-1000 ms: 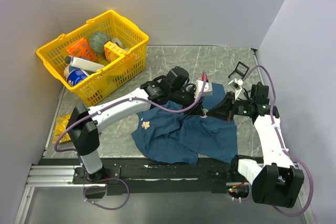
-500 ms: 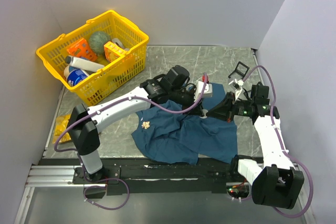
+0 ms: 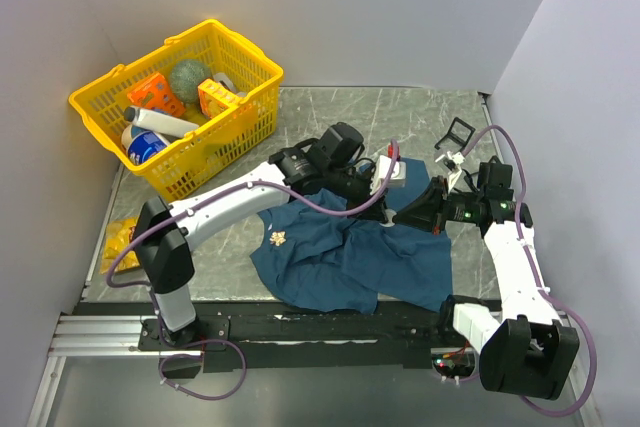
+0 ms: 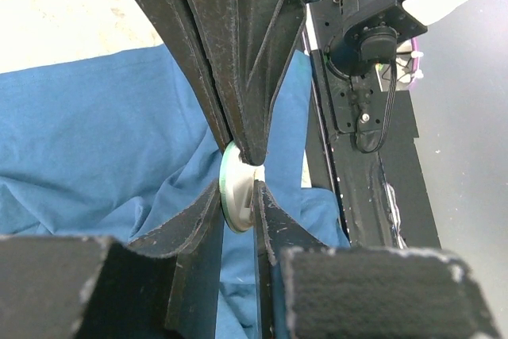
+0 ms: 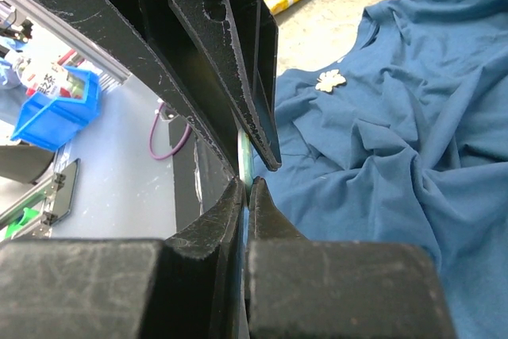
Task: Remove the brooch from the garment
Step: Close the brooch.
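Overhead view of a grey counter (image 3: 330, 112) w/ two robot arms reaching in from the near edge. A dark blue garment (image 3: 340, 262), wrinkled and bunched, lies on the counter just in front of the arm bases. The brooch (image 3: 278, 239), small and gold, sits on the garment's left part, near the cloth's edge. The R wrist view shows it lying flat on the cloth, pale w/ a lobed outline. A yellow basket (image 3: 245, 112) of odds and ends stands at the far left corner, well apart from the cloth.

Both claws hover over the garment's far right part, near each other and well apart from the brooch. L claw (image 4: 238, 184): fingers closed on a thin pale disc (image 4: 236, 196), seen nearly edge-on. What the disc is can't be told. R claw (image 5: 255, 174): fingers pressed almost together w/ a pale sliver (image 5: 246, 152) between them, poss. a similar disc, but not clear.

Progress, as a judgement: the brooch is not yet off the garment, and neither claw touches it. So the main step is all left to do. One claw needs to cross to the brooch and grip it, prob. w/ the other pinning the cloth, then pull it free. Both claws look occupied, so they'd likely need to let go first.
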`<act>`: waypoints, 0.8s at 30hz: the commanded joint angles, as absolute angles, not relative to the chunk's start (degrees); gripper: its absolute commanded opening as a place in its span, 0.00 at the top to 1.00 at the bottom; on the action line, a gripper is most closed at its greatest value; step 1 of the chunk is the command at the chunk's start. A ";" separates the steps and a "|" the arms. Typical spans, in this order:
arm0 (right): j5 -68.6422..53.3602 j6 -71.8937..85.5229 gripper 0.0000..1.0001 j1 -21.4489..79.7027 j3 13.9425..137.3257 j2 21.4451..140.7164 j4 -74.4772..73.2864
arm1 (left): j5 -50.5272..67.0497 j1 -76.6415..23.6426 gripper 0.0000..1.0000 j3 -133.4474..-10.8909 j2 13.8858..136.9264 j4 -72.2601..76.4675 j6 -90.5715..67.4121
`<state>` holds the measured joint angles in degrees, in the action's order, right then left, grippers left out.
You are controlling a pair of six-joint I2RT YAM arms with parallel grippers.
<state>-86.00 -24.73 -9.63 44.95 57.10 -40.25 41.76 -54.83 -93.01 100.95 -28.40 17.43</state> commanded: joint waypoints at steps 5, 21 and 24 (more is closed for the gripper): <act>-85.34 -23.73 1.00 -10.11 46.05 56.69 -38.14 | 46.32 -57.30 0.99 -96.85 104.50 -37.53 20.56; -85.34 -27.06 1.00 -9.93 47.20 58.53 -41.48 | 50.09 -58.98 0.99 -100.37 105.38 -46.91 28.99; -85.34 -27.51 1.00 -10.02 47.46 58.80 -41.92 | 50.89 -58.98 0.96 -101.16 105.47 -49.56 31.46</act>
<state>-84.77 -26.76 -9.45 44.86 57.89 -43.81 42.59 -55.29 -99.61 104.75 -38.37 25.58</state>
